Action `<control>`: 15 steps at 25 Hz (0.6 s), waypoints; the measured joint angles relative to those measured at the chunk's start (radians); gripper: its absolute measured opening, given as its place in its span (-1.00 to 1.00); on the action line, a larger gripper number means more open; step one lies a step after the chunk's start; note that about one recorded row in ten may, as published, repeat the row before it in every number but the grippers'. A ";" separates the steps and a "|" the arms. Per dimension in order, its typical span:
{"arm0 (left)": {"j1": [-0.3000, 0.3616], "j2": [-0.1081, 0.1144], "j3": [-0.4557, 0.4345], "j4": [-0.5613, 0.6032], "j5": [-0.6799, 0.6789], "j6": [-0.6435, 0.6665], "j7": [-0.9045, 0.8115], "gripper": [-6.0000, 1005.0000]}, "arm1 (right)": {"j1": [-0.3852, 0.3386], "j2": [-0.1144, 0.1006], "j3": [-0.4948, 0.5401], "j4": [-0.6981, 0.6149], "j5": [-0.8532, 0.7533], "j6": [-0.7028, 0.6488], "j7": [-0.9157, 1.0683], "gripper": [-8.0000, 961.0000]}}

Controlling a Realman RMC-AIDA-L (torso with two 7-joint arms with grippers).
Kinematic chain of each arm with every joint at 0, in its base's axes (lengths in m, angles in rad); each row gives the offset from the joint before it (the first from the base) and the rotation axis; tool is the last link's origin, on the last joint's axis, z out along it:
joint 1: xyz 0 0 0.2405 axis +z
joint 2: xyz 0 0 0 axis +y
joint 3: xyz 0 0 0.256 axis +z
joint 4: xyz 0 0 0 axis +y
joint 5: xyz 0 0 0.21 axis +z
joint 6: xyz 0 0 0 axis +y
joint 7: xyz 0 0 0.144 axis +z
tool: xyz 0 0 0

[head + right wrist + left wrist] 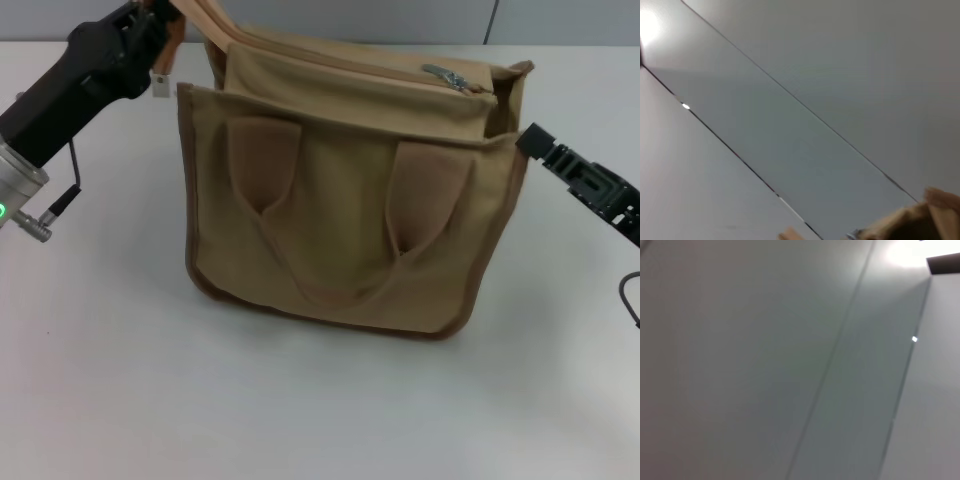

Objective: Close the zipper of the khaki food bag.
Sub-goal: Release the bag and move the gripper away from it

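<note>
The khaki food bag [340,210] stands upright in the middle of the white table, front panel with one loop handle facing me. The zipper [360,62] runs across its top panel, and the silver pull tab [445,76] lies near the right end. My left gripper [160,22] is at the bag's back left corner, shut on the raised rear handle [205,20]. My right gripper [535,142] is at the bag's upper right edge, touching or nearly touching it. A corner of the bag [920,222] shows in the right wrist view. The left wrist view shows only a wall.
A small white tag [160,85] hangs below the left gripper. The white table [320,410] stretches out in front of the bag and to both sides. A grey wall [400,20] runs behind the table.
</note>
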 joint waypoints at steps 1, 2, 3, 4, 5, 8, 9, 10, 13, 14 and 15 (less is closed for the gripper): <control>0.000 0.000 0.012 0.006 0.000 0.003 0.001 -0.88 | 0.000 0.000 0.000 0.000 0.000 -0.016 -0.020 -0.98; 0.000 -0.001 0.026 0.014 0.001 0.009 0.003 -0.88 | -0.001 0.001 0.001 0.004 0.001 -0.045 -0.066 -0.98; 0.000 -0.001 0.033 0.015 -0.001 0.025 0.003 -0.88 | -0.001 0.001 0.001 0.004 0.001 -0.045 -0.066 -0.98; -0.001 -0.002 0.035 0.015 -0.005 0.048 0.002 -0.88 | -0.001 0.002 0.001 0.007 0.001 -0.052 -0.083 -0.98; -0.002 -0.003 0.031 0.013 -0.010 0.074 0.000 -0.87 | -0.001 0.003 0.002 0.011 0.001 -0.055 -0.097 -0.98; -0.003 -0.004 0.027 0.010 -0.023 0.109 -0.003 -0.87 | 0.006 0.005 -0.002 0.022 0.001 -0.051 -0.115 -0.56; -0.003 -0.004 0.027 0.010 -0.023 0.109 -0.003 -0.87 | 0.008 0.005 -0.004 0.026 0.001 -0.051 -0.121 -0.49; -0.005 -0.005 0.022 0.009 -0.050 0.159 -0.012 -0.87 | 0.010 0.005 -0.006 0.031 0.001 -0.051 -0.129 -0.42; -0.012 -0.002 0.021 0.026 -0.115 0.278 -0.050 -0.66 | 0.011 0.004 -0.005 0.042 0.001 -0.053 -0.155 -0.20; -0.014 -0.002 0.026 0.052 -0.151 0.321 -0.091 -0.59 | 0.011 0.005 -0.004 0.044 0.001 -0.052 -0.159 -0.13; -0.014 -0.002 0.028 0.056 -0.153 0.322 -0.095 -0.50 | 0.011 0.005 -0.003 0.047 0.001 -0.052 -0.166 -0.06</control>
